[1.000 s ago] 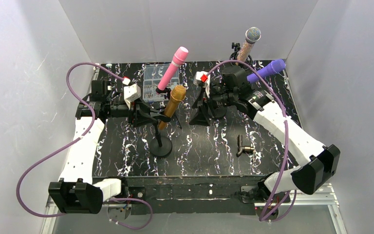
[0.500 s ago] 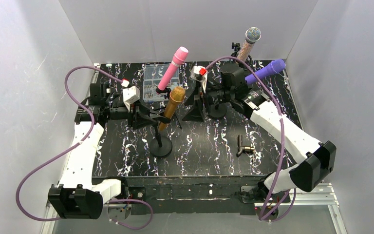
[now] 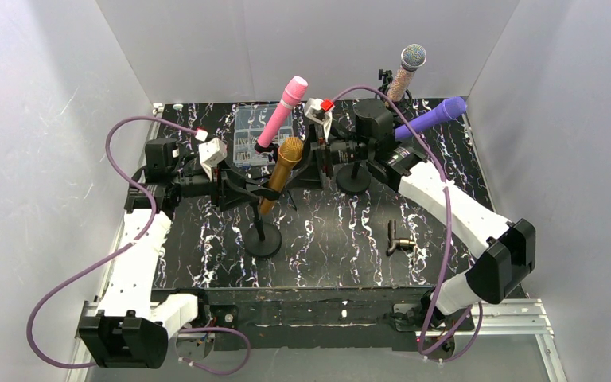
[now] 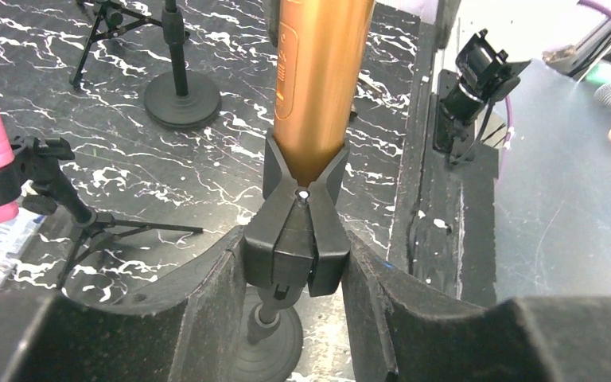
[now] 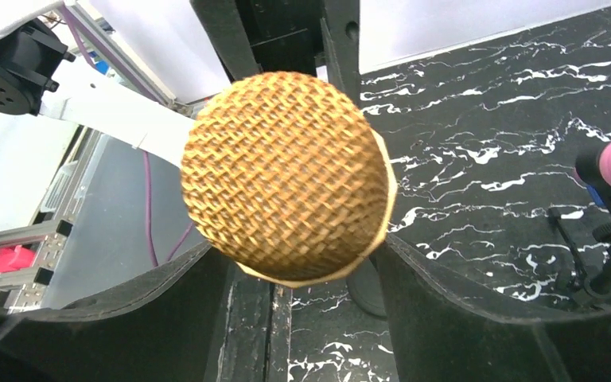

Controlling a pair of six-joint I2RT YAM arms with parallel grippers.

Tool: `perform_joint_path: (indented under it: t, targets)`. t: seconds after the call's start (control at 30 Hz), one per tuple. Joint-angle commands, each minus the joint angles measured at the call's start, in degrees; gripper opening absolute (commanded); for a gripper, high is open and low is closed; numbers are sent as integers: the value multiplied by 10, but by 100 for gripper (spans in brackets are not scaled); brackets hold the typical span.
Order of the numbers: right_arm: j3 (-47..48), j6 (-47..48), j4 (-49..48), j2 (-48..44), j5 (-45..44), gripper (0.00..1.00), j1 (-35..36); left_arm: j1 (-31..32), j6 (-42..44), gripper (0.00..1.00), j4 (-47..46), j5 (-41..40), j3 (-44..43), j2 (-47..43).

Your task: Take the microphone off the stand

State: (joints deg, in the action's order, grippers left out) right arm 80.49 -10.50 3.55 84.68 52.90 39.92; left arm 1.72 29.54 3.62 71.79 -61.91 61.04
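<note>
place: robotics lab cell | evidence: white panel walls (image 3: pixel 48 119), aluminium rail (image 3: pixel 529 312), black marbled table (image 3: pixel 342 247)

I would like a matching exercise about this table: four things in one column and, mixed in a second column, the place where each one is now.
Things:
1. gold microphone
2. pink microphone
3. purple microphone
4. loose black fitting

Places:
A. lying flat on the table, front right
B. in the far right corner
C. in the stand clip at the centre
D. above the clear box at the back

Pairs: 1-C, 2-D, 3-B, 4-A.
</note>
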Motion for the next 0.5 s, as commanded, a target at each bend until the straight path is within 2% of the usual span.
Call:
perform_joint_path:
  t: [0.0,0.1,0.23,0.47]
  targets:
    - [23,-21,-56,8,18,75,11,3,-117,0,-26,-4,40,-7]
    - [15,-46,-106,17,14,74,11,3,-163,0,-71,-10,56,-14]
    - [39,-61,-113,43,17,70,14,6,-202,0,-104,-18,72,-23]
    - [41,-42,-100,51,11,61,27,13,-206,0,-109,-25,96,-34]
